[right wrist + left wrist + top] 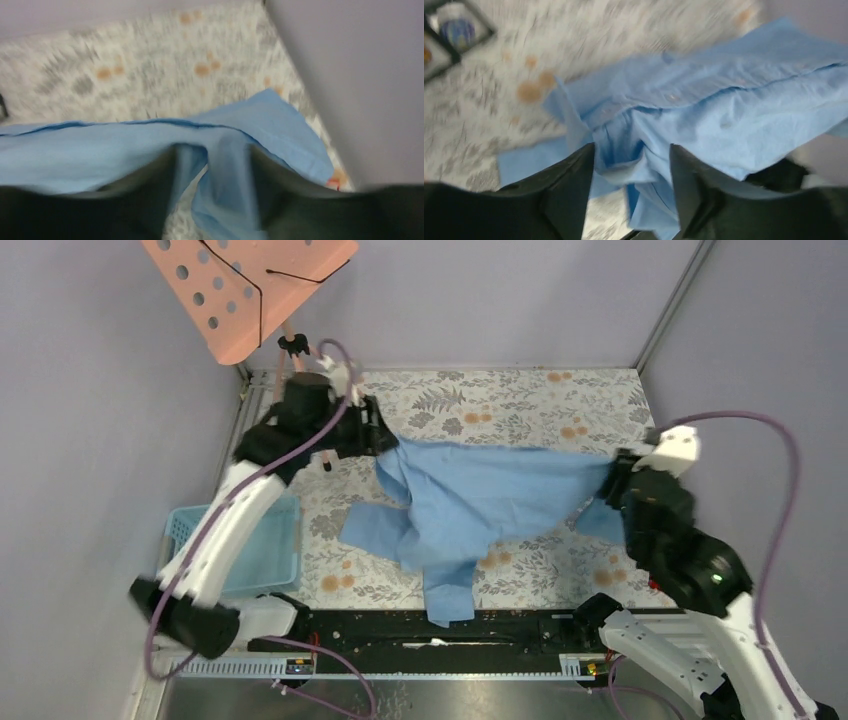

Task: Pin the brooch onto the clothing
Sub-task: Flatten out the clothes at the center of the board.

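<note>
Top external view: black rail (430,632) runs along the bottom edge between the two arm bases. Light blue basket (285,552) sits at lower left on the flowered table (520,405), partly under the left arm. Shirt (490,495) is mid-frame, light blue. Its upper edge stretches between both grippers and the rest drapes onto the table. One sleeve trails down to the rail and another part spreads toward lower left. Left gripper (385,435) is at the shirt's upper left corner, opening around the fabric. Right gripper (612,480) is at the shirt's right end, also opening around the fabric. Pink board (240,290) with holes is at top left, tilted, past the left arm.

Left wrist view, blurred: dark fingers (569,195) at the bottom with bunched cloth loose between them, shirt spreading to upper right. Black frame (474,42) at upper left holds something round and blue, too blurred to tell.

Right wrist view, blurred: a fold of shirt is loose between the fingers (285,200), an edge stretches left, and a corner pokes right toward the grey wall (350,75).
</note>
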Controlling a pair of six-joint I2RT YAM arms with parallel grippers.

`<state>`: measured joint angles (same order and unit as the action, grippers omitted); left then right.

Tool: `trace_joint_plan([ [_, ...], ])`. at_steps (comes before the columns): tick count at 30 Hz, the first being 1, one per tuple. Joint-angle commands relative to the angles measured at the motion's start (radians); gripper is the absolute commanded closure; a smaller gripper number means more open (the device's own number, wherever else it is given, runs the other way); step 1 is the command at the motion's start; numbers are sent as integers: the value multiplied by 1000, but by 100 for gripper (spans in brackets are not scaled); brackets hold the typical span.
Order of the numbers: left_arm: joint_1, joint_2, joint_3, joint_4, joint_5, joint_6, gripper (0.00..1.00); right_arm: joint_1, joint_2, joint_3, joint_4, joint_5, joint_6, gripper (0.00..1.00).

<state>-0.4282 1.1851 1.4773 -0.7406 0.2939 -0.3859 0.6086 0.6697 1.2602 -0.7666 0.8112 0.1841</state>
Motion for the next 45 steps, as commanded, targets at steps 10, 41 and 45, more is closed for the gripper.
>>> trace_joint_plan([
  [10, -56, -187, -493, 304, -43, -133, 1, 5, -35, -377, 9, -277, 174, 0],
  [41, -258, -142, -1106, 840, -86, -714, 37, 56, 445, -360, 300, -695, 226, 9],
  [45, -323, -139, -1099, 749, -168, -709, 67, 66, 575, -252, 292, -659, 165, 9],
])
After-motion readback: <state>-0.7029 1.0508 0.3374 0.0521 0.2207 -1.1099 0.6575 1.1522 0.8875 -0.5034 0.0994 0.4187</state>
